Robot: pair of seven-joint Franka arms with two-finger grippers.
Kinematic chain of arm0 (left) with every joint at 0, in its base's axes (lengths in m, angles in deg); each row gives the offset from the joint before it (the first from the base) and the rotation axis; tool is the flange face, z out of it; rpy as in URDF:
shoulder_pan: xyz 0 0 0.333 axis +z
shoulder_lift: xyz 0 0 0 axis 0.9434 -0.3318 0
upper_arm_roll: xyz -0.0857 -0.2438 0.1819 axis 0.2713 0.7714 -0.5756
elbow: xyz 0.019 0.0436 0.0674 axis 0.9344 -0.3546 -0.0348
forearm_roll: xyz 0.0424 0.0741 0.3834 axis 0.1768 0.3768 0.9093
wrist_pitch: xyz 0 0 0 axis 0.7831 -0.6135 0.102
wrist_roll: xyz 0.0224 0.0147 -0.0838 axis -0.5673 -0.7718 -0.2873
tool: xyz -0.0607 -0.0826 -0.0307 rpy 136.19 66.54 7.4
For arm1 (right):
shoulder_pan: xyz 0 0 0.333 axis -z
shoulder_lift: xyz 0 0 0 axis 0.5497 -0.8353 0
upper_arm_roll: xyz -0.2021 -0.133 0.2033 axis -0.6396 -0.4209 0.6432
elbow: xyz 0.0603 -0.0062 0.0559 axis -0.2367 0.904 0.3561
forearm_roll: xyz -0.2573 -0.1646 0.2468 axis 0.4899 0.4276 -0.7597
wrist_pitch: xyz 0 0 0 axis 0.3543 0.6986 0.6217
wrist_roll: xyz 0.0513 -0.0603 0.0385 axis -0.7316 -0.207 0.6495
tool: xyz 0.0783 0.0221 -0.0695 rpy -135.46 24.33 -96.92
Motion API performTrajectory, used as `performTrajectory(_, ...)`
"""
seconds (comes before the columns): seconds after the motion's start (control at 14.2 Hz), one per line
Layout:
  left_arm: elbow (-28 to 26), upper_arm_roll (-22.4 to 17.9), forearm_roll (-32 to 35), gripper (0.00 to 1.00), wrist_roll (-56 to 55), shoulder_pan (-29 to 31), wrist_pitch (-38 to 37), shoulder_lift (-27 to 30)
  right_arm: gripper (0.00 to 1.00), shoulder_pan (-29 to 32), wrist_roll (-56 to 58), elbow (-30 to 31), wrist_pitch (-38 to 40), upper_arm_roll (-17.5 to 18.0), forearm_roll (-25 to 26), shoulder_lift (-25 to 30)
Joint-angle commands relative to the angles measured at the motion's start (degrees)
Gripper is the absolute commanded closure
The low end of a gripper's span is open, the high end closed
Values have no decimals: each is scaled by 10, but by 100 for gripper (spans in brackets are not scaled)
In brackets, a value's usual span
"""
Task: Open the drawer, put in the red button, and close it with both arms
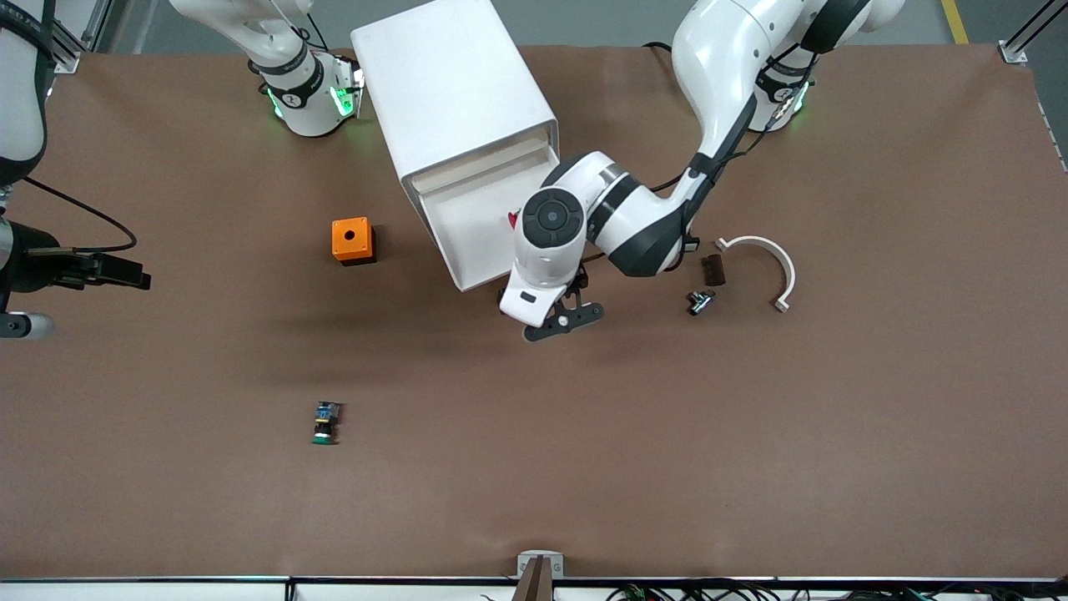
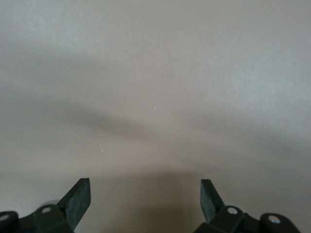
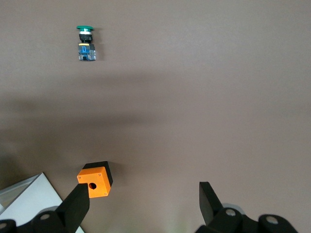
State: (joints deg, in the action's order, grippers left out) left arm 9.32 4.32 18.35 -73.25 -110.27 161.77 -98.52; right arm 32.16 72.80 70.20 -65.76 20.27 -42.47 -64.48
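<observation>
The white cabinet (image 1: 450, 92) stands toward the robots' bases with its drawer (image 1: 467, 225) pulled out. A bit of the red button (image 1: 512, 220) shows inside the drawer, mostly hidden under the left arm. My left gripper (image 1: 563, 320) hangs just past the drawer's front edge, open and empty. In the left wrist view (image 2: 146, 196) its fingers frame only a plain pale surface. My right gripper (image 1: 125, 275) is raised at the right arm's end of the table, open and empty (image 3: 144, 204).
An orange box with a hole (image 1: 352, 240) (image 3: 95, 180) sits beside the drawer. A green-capped switch (image 1: 325, 422) (image 3: 86, 42) lies nearer the front camera. A white curved piece (image 1: 772, 259), a dark block (image 1: 713, 270) and a small metal part (image 1: 699, 301) lie toward the left arm's end.
</observation>
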Motion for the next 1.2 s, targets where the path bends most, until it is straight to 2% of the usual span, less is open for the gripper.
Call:
performTrajectory(0.0, -32, -2, 15, 1, -30, -19, 9, 16, 0, 9, 2, -5, 8, 10, 9, 2)
performTrajectory(0.35, -63, 2, 11, 1, -41, -54, 4, 26, 0, 8, 4, -5, 5, 9, 15, 0)
performTrajectory(0.63, -78, 34, 4, 1, -90, -54, 2, 40, 0, 12, -1, -21, 7, 10, 34, -2)
performTrajectory(0.92, -78, 46, -48, 1, -125, -58, 1, 38, 0, 8, -4, -48, 7, 9, 33, 1)
performTrajectory(1.13, -81, 49, -82, 1, -142, -66, 1, 36, 0, 15, 3, -40, 39, 10, 23, 31)
